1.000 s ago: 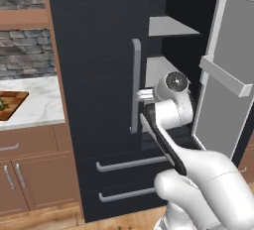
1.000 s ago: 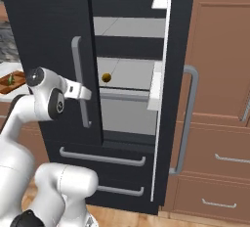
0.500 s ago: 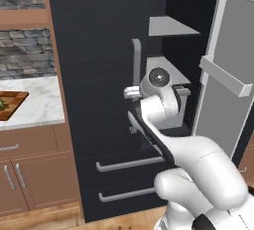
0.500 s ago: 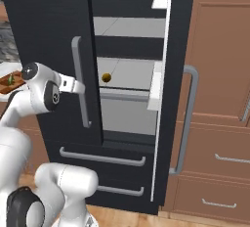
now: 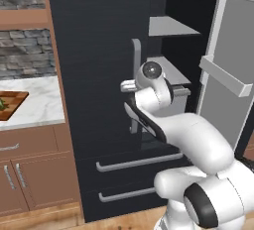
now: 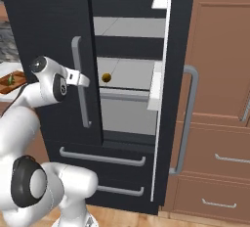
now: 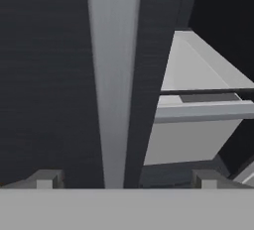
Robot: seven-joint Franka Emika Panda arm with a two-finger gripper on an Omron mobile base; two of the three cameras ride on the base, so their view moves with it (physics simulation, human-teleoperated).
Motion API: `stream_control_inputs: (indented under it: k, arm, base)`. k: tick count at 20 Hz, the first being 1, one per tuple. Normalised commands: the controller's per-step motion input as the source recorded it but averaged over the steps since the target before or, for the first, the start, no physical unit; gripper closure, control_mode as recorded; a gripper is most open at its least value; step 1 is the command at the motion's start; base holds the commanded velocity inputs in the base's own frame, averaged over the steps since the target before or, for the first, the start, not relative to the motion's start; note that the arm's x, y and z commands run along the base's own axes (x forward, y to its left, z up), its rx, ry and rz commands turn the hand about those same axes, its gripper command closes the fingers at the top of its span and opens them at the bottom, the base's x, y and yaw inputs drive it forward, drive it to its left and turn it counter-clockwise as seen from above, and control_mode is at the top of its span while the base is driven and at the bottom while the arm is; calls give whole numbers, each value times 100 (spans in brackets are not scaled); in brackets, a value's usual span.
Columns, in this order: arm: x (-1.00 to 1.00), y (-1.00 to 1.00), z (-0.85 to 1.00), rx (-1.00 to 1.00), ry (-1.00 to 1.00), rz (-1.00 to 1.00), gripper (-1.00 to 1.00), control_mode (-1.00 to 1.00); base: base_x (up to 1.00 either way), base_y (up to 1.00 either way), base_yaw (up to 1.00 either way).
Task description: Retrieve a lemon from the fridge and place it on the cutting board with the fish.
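Observation:
The black fridge [image 6: 49,25] has its right door [image 6: 177,50] swung open and its left door shut. A small yellow-olive lemon [image 6: 106,78] rests on a grey inner shelf [image 6: 129,74]. My gripper [image 6: 81,79] hovers open right at the left door's grey bar handle [image 6: 83,108], left of the lemon. In the hand view that handle [image 7: 113,75] rises straight ahead between my wide-apart fingertips [image 7: 45,179], with the shelf [image 7: 198,90] to its right. The brown cutting board [image 5: 12,104] lies on the counter to the left, and the green fish [image 6: 10,79] lies on it.
The open door [image 5: 225,70] juts toward me with bins on its inner side. Two fridge drawers [image 6: 102,160] sit below. Wooden cabinets [image 6: 219,99] stand right of the fridge. A marble counter [image 5: 39,105] over wooden cupboards [image 5: 30,174] lies to the left.
My hand has swung left and slightly up, away from the fridge opening and closer to the left door's handle. The lemon, board and fish have not moved.

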Motion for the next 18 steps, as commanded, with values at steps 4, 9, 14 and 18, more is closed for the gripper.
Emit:
stream_control_inputs:
  k: [4,9,14,18]
  arm:
    - [49,1,-1,0,0,0,-100,-100]
    - [44,2,0,0,0,0,-100,-100]
    - [35,6,0,0,0,0,-100,-100]
    - [31,12,0,0,0,0,-100,-100]
  base:
    - [0,0,0]
    - [0,0,0]
    - [0,0,0]
    - [0,0,0]
